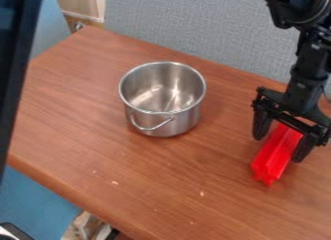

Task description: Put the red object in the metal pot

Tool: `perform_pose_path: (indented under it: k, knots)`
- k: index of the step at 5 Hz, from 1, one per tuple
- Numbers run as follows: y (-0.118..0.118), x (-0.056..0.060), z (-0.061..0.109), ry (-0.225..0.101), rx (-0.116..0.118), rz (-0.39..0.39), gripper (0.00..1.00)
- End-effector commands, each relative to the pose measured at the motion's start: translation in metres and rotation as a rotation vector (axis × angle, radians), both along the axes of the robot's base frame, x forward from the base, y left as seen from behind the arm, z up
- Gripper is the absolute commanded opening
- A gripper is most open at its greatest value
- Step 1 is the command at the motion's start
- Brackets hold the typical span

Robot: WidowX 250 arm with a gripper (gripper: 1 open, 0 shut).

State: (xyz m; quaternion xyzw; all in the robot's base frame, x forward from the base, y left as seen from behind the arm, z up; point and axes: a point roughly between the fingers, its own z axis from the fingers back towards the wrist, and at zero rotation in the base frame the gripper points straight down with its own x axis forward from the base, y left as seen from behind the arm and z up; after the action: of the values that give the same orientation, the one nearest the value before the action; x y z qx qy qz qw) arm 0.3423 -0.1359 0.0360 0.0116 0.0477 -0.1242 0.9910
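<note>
Steel pot (pixel 163 99), round, upright on the worktop (pixel 116 171), mouth upward; wire handle (pixel 153 122) hanging down its near side; nothing seen inside. Red bar (pixel 274 155), lying on the worktop, right of the pot and well apart from it; one end under the hand. Black hand (pixel 287 137), spread, fingers about the bar's far part; no grip shown. Advice for the grasp: centre the fingers across the narrow width, lower enough to catch both sides, then close evenly before lifting.
</note>
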Motion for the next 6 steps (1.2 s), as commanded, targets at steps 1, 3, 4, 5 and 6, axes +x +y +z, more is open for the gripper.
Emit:
perform_pose_path:
  k: [1,3,4,5,6]
  knots:
    - [-0.0051,0.0108,0.0187,-0.065,-0.026,-0.002,1.0]
    - [-0.0091,0.0106,0.0182,-0.069,-0.031,-0.011,1.0]
    - [-0.012,0.0084,0.0189,-0.071,-0.034,-0.016,1.0]
    - [-0.0149,0.0059,0.0198,-0.074,-0.038,-0.02,1.0]
    - [-0.0111,0.0046,0.0178,-0.07,-0.042,-0.012,1.0]
